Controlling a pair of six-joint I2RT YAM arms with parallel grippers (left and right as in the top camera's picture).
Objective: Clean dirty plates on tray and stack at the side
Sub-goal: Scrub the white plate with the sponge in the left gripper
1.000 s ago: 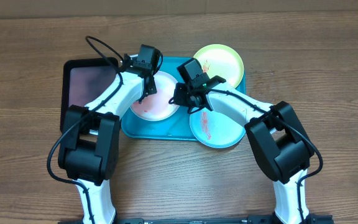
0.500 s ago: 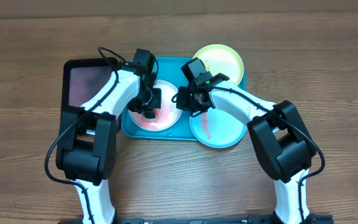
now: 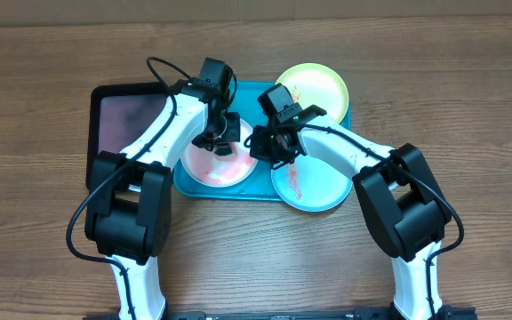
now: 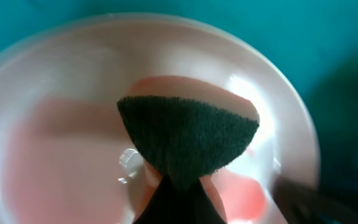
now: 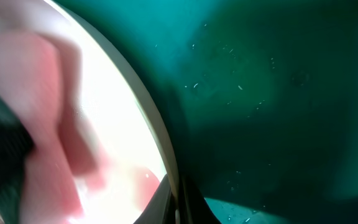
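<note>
White plate (image 3: 204,169) lies directly beneath the left gripper (image 3: 218,142), which clamps a dark sponge (image 4: 188,134) against its smeared centre. Right gripper (image 3: 261,149) pinches its right rim, seemingly steadying it.

Left wrist: white plate (image 4: 55,81) is blurring and running off the frame edges. Overhead: left arm (image 3: 163,133) and right arm (image 3: 345,147) are covering parts of tray (image 3: 229,191).

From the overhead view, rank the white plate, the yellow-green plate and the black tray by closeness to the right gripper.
1. white plate: its rim is right at the right gripper, on the left side.
2. yellow-green plate: farther back, to the right.
3. black tray: far left, past the white plate.
</note>
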